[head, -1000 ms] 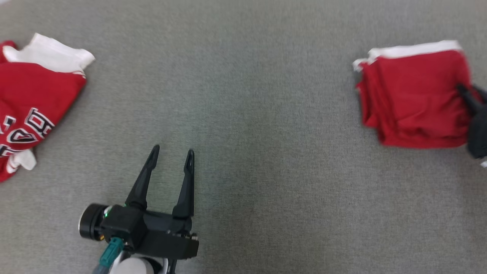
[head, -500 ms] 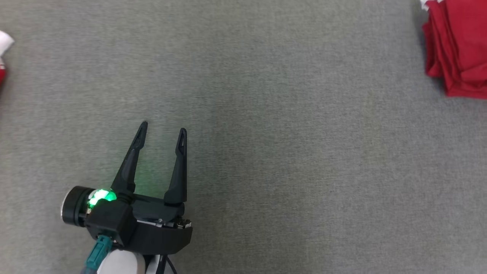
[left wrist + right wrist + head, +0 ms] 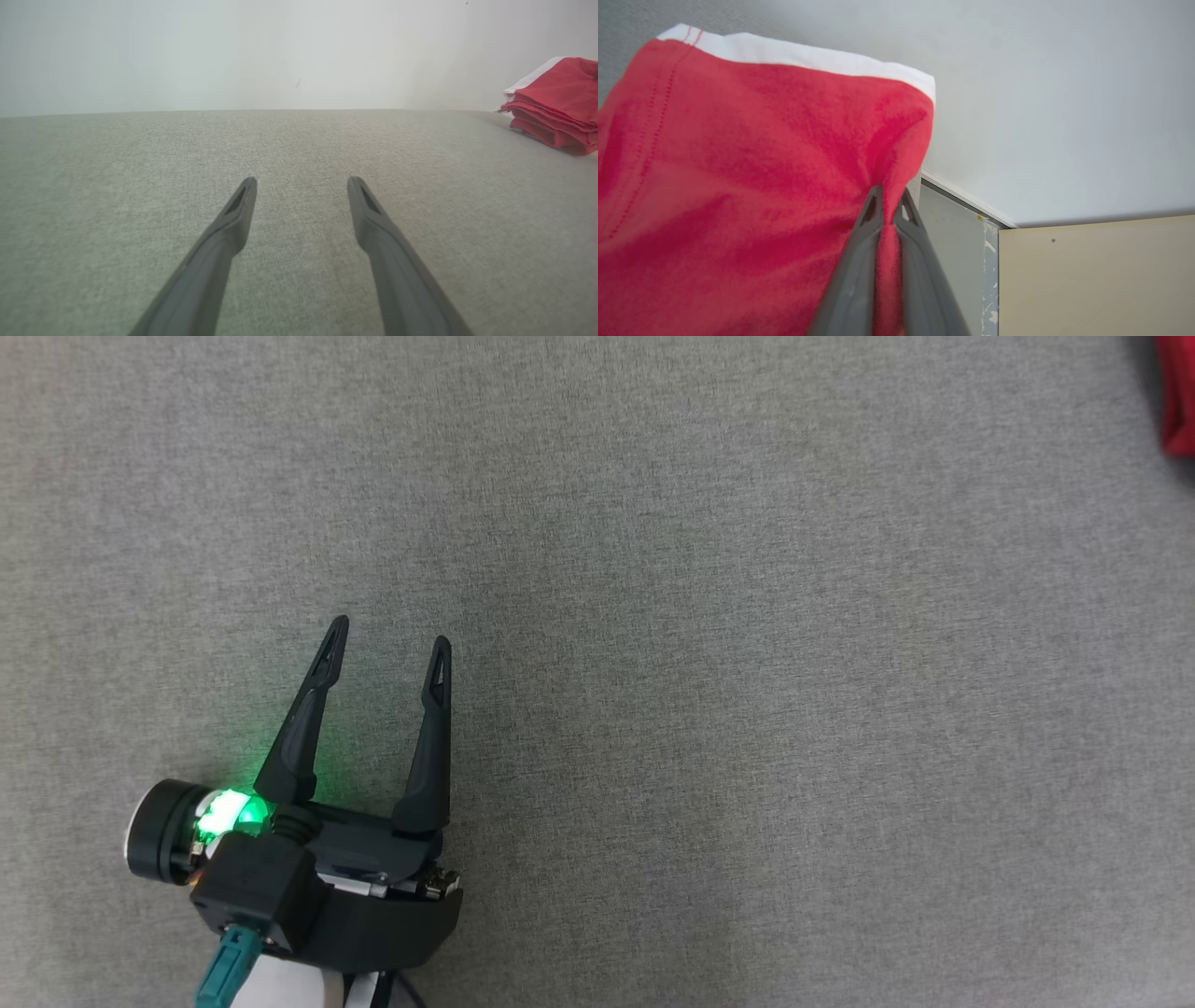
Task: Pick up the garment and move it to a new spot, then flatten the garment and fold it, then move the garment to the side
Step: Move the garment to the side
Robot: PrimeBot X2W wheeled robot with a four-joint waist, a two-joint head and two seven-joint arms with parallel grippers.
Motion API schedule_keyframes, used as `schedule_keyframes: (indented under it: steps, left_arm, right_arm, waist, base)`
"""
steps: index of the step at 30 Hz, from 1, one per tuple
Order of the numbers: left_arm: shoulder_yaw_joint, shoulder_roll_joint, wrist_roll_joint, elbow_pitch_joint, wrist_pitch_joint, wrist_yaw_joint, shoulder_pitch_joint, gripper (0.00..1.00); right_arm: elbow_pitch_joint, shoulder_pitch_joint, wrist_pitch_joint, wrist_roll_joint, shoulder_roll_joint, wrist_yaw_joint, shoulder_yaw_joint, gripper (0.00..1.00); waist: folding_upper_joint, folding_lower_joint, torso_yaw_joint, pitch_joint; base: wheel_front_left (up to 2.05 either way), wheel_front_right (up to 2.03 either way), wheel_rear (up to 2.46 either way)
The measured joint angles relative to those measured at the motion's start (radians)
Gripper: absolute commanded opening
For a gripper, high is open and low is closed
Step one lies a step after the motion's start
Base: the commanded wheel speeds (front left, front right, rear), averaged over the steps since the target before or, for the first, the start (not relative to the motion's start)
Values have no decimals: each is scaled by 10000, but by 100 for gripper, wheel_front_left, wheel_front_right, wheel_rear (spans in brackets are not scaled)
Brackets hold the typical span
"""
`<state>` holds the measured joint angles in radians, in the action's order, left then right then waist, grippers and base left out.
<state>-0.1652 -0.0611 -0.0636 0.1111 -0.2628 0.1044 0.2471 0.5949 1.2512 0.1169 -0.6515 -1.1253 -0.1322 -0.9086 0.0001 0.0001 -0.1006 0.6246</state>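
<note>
Evidently soft and light, the folded red, white-trimmed cloth garment point(image 3: 738, 163) sat far right on the grey fabric surface point(image 3: 653, 616), its bunched edge pinched by the right gripper point(image 3: 888, 191), while the left gripper point(image 3: 388, 633) stood wide and empty.

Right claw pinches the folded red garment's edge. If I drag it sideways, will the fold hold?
Likely floppy: the red garment puckers where the right claw pinches it. Its stacked layers look loose, so they may slide apart. The grey fabric surface probably adds drag.
</note>
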Motion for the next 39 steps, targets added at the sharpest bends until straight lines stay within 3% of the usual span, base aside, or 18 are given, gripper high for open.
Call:
schedule_keyframes:
  steps: [7, 8, 9, 10, 11, 17, 24, 29, 34, 39]
  left_arm:
    - [61, -4, 63, 77, 0, 10, 2, 100]
    - [71, -2, 75, 79, 0, 10, 5, 100]
    - [73, -2, 81, 79, -2, 10, 7, 100]
    - [81, -2, 82, 75, -2, 10, 10, 100]
    - [92, -2, 81, 67, -2, 10, 12, 100]
    - [153, 4, 82, -27, -2, 12, 24, 100]
    - [268, 31, -63, -307, 0, -27, -87, 100]
    - [426, 61, -401, -506, 0, -169, -444, 100]
    - [763, 81, -614, -734, 0, -320, -1057, 100]
    - [1099, 90, -706, -899, 0, -326, -1666, 100]
  right_arm:
    - [667, 454, 159, -107, -33, 0, -307, 0]
    - [798, 456, 198, -165, -12, 0, -343, 8]
    - [963, 458, 240, -219, 25, 0, -370, 34]
    - [1072, 461, 207, -238, 48, 0, -401, 93]
    - [1187, 500, 82, -224, 67, 0, -414, 100]
    - [1726, 805, -522, -90, 370, 0, -512, 100]
    - [1776, 958, -2109, 88, 1070, 0, -430, 100]
    - [1908, 549, -3248, -132, 1860, 2, -63, 100]
    - [1885, -397, -3710, -232, 3009, 2, 502, 100]
    - [1350, -1688, -3783, 92, 3962, 2, 1904, 100]
  waist:
    - [0, -1, 16, 274]
    - [0, -1, 16, 296]
    - [0, -1, 18, 309]
    - [0, -1, 18, 315]
    - [0, -1, 16, 316]
    - [0, -1, 3, 216]
    - [0, -1, 30, -296]
    - [-1, -2, 147, -948]
    - [-1, -2, 309, -1772]
    - [-2, -3, 470, -2690]
  base:
    - [0, 0, 0]
    - [0, 0, 0]
    - [0, 0, 0]
    - [0, 0, 0]
    - [0, 0, 0]
    - [0, 0, 0]
    - [0, 0, 0]
    - [0, 0, 0]
    - [0, 0, 0]
    - [0, 0, 0]
